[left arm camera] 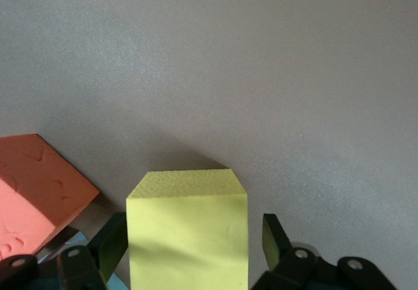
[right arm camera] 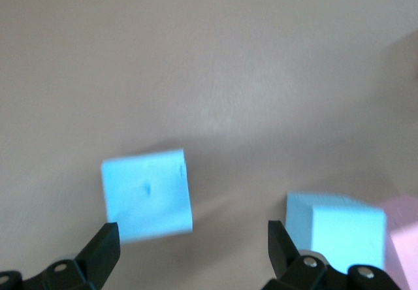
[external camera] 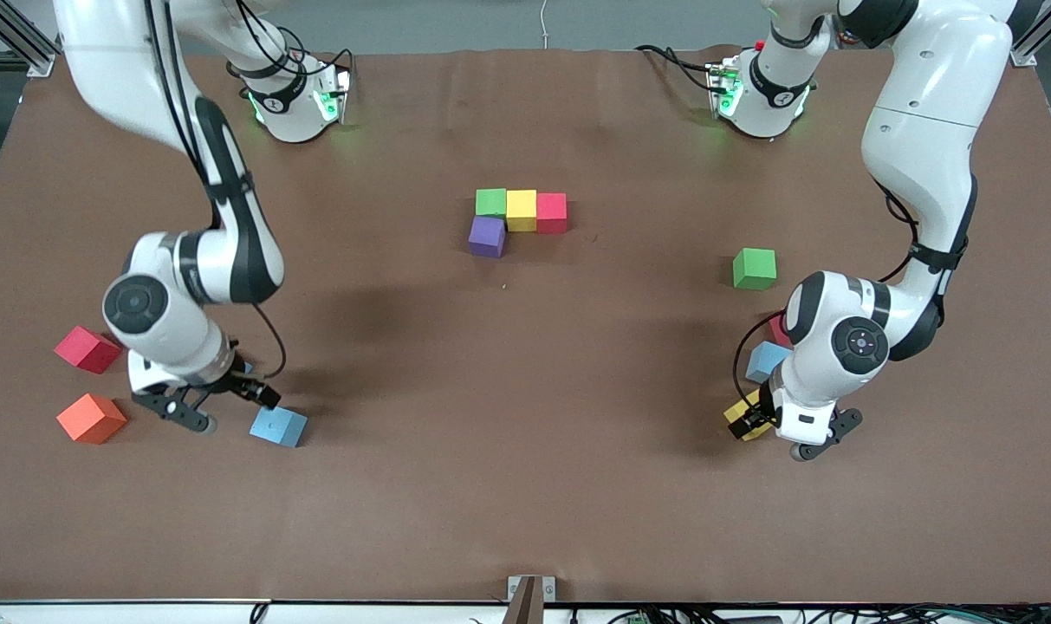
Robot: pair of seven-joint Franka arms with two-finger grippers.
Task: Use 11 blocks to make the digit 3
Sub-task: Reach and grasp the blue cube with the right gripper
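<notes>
The digit 3 so far is four touching cubes mid-table: a row of green block [external camera: 490, 202], yellow block [external camera: 522, 210] and red block [external camera: 552, 212], long axis running between the two arms' ends of the table, with a purple block [external camera: 488, 236] tucked against the green end on the side nearer the front camera, so the partial figure makes an L. It lies well apart from both claws, roughly between them and nearer the bases. The left gripper [external camera: 794, 431] is low at the table at its arm's end, jaws spread with a second yellow block [left arm camera: 188, 234] sitting between the fingers [left arm camera: 112, 251]; a small gap shows on at least one side, so it brackets the cube without clearly pinching it. Just beside that claw sit a light blue block [external camera: 766, 360] and a red-pink block [external camera: 780, 331] partly hidden by the arm, and a loose green block [external camera: 754, 268] stands near, farther from the front camera. The right gripper [external camera: 217, 407] is well above its own end of the table, jaws spread wide and holding nothing; a light blue cube [external camera: 279, 426] lies below, near one fingertip, and the right wrist view shows another light blue one [right arm camera: 336, 228] and a pink edge [right arm camera: 401, 241] by the other finger. An orange block [external camera: 91, 418] and a red cube [external camera: 87, 349] lie near that claw, toward the table's edge.
</notes>
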